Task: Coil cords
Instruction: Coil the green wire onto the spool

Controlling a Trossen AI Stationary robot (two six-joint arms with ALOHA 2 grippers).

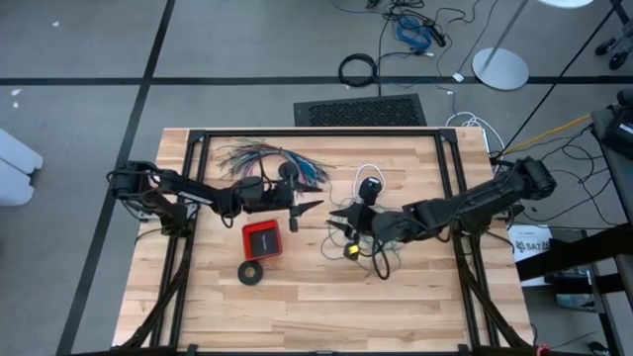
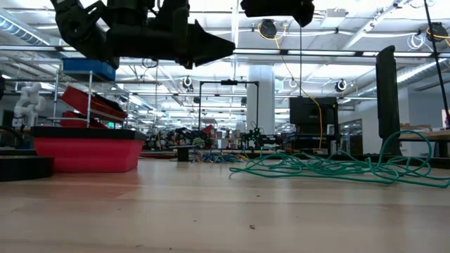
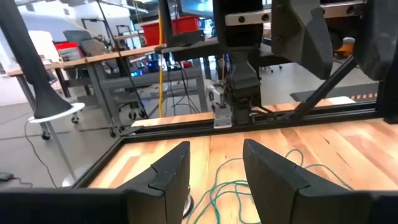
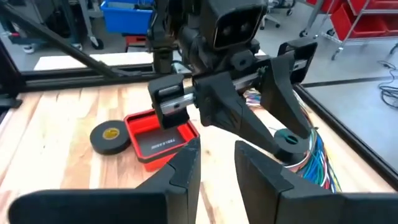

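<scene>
A loose tangle of teal-green wire (image 1: 374, 247) is spread over the middle of the desk (image 1: 326, 316), under and just beside the right tool. In the low view the same wire (image 2: 330, 167) is seen lying flat on the wood in slack loops, not gathered into a coil. A thin white cord (image 1: 364, 170) with a small black round piece (image 1: 370, 186) lies just behind the tangle, also uncoiled.

The left tool (image 1: 310, 207) is held above the desk between a red tray (image 1: 263, 240) and the wire. Its fingers (image 3: 168, 177) are seen spread apart with nothing between them, and the green wire shows beyond them. The right tool (image 1: 341, 219) is held facing the left one over the left edge of the tangle. Its fingers (image 4: 183, 171) are likewise parted and empty.

Coiling is judged not yet begun: the step in hand appears to be the approach to the wire. The next move would call for one tool to be lowered onto a strand near a free end and pressed together on it, so that the slack can be gathered in loops by the other. The fanned many-coloured wires (image 1: 267, 158) and the black tape ring (image 1: 251, 272) are best left untouched.
</scene>
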